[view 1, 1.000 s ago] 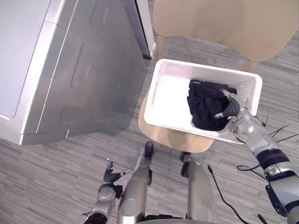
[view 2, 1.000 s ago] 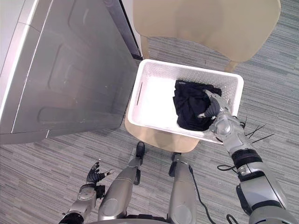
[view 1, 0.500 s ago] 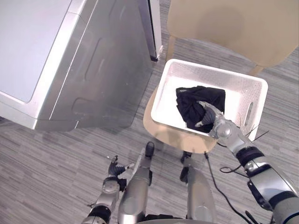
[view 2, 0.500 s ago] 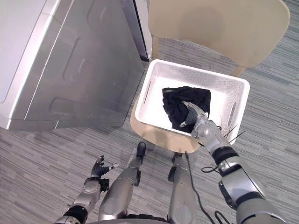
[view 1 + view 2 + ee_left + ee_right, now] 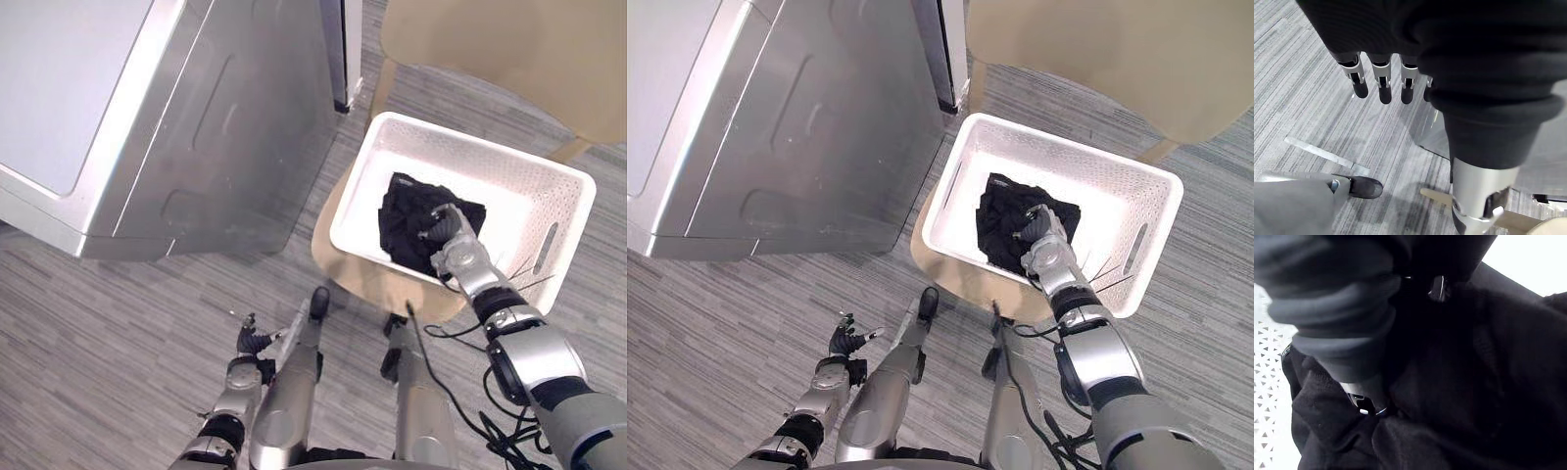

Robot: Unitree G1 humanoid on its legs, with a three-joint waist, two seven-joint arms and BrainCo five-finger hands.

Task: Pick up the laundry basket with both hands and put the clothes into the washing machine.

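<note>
Head views give me the layout: the white laundry basket [image 5: 509, 181] sits on a tan seat [image 5: 367, 279], its left rim just beside the front corner of the silver washing machine [image 5: 196, 127]. Black clothes [image 5: 404, 211] are bunched in the middle of the basket toward the near wall, and the rest of the basket bottom is bare white. My right hand [image 5: 448, 227] is down inside the basket on top of that pile, fingers curled into the cloth, closing on it. The right wrist view adds the close-up: dark folds packed around the thumb, with the perforated basket wall at one edge. The left wrist view shows the fingers better than the head views do: my left hand [image 5: 1381, 78] has fingers straight and relaxed, holding nothing, hanging low over the grey striped floor [image 5: 118, 323], well apart from the basket. There is open floor in front of the machine on my left. A bigger tan surface [image 5: 509, 49] crowds the basket's far side.
</note>
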